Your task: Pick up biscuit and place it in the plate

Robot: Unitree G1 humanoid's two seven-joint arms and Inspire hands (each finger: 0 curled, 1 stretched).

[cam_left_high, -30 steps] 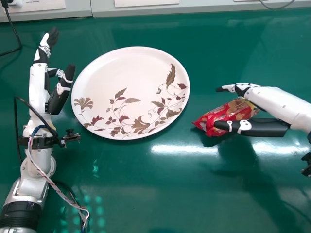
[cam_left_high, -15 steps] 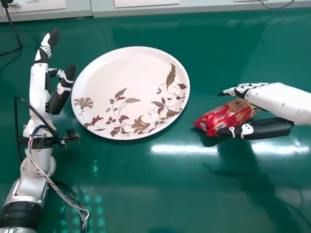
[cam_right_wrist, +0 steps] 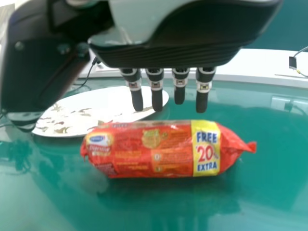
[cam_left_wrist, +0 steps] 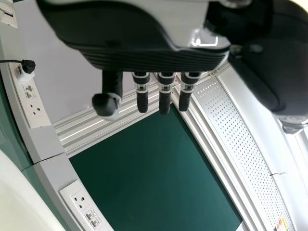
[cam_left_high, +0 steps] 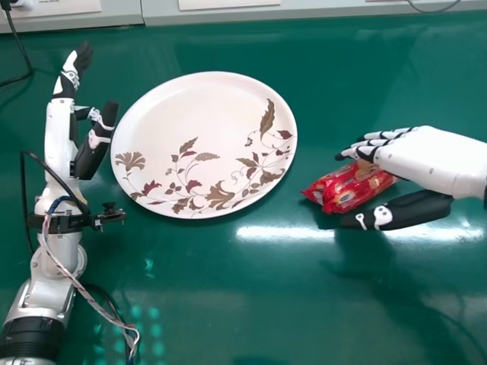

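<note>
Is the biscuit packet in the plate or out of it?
Out: the biscuit packet lies on the green table, right of the plate.

On the green glossy counter lie one large, round, white ceramic plate with a brown leaf pattern and one red, tube-shaped wrapped biscuit packet. There are two white-and-black robot hands, one left hand toward the counter's left and one right hand toward its right. Along the far edge, the head view shows three white rectangular panels. Of cables there, two: one black rubbery cable toward the left and one thin grey cable toward the right.
</note>
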